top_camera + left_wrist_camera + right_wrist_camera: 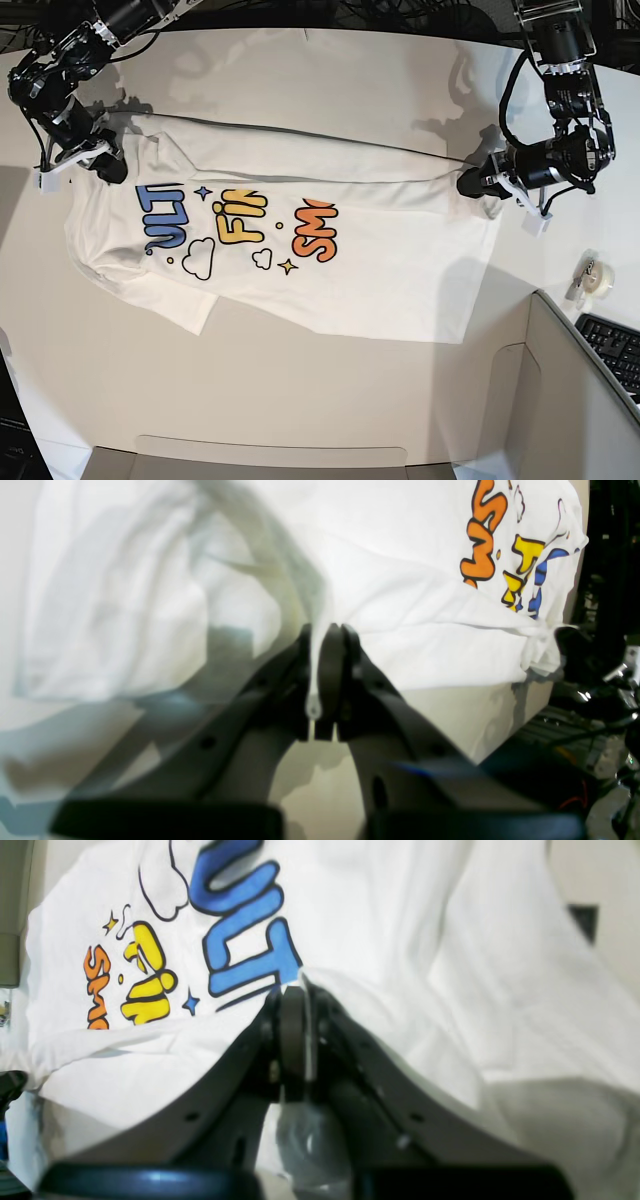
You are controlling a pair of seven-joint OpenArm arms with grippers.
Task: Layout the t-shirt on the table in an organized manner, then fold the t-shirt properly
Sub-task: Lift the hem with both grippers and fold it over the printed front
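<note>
On the white counter (330, 400) the t-shirt (380, 280) is stretched print-up; its edge is pinched by the closed left tool (322, 630) at 3 o'clock and the closed right tool (295, 990) at 9.

Open table (300, 400) is seen across the lower centre and along the top of the base frame, where passage is unblocked. The middle is covered by the shirt (380, 270). The lower right corner is closed off by a grey panel (560, 400), with a tape roll (585, 278) and a keyboard (615, 350) beside it.
</note>
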